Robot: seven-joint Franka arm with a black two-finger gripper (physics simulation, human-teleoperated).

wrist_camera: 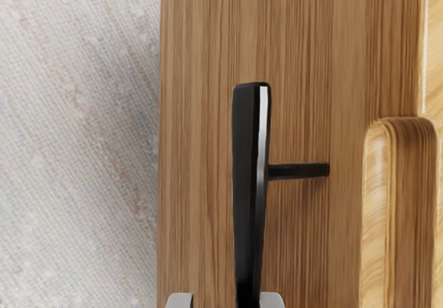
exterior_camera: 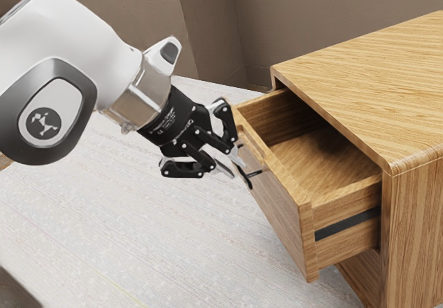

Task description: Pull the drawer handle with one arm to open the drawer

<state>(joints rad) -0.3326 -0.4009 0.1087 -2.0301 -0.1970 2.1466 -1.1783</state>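
The black handle [wrist_camera: 250, 190] is held off the drawer [exterior_camera: 277, 197] front by a short post, so it can be gripped. The gripper [exterior_camera: 237, 162] is set at it for pulling; whether its jaws are clamped cannot be told. The drawer is well out of the cabinet [exterior_camera: 367, 86].

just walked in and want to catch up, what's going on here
A white robot arm has its black pincer at the dark handle on the front of a wooden drawer. The drawer stands partly pulled out of the wooden cabinet, with its inside showing. Whether the pincer is actually clamped on the handle is hard to tell.
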